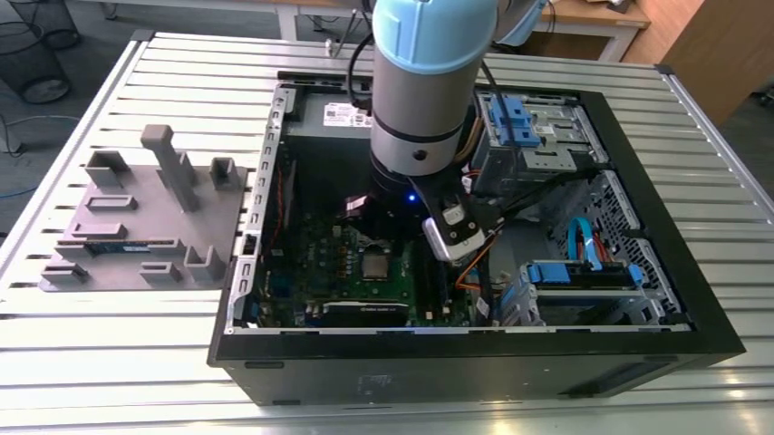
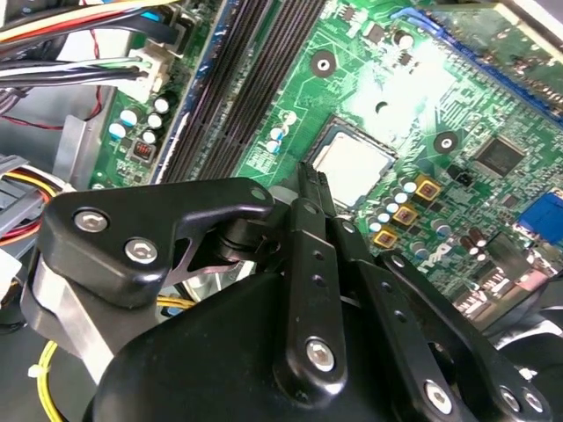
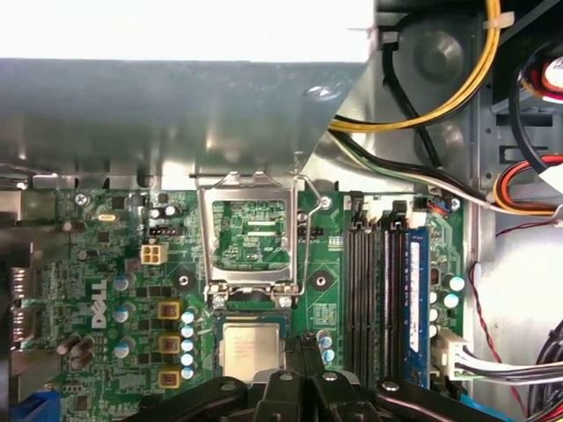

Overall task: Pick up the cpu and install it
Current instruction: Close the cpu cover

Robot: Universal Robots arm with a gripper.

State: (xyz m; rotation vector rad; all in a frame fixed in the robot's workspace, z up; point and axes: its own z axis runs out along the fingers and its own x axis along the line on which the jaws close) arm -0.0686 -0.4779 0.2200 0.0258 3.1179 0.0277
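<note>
You see the cpu (image 3: 251,345) lying flat in its socket near the middle of the motherboard (image 3: 88,230), with the socket frame (image 3: 251,233) folded open beside it. The gripper (image 2: 305,180) hangs just over the cpu's edge, its jaws pressed together and holding nothing.

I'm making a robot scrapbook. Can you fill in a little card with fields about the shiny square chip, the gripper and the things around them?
cpu: small flat square chip with a silver metal top, lying in its socket on the green motherboard
socket frame: silver metal, tipped up open beside the cpu
gripper: black, shut, holding nothing, tips by the cpu's edge
computer case: black, open
tray: grey plastic, at the exterior view's left of the computer case, holding a green memory stick
</note>
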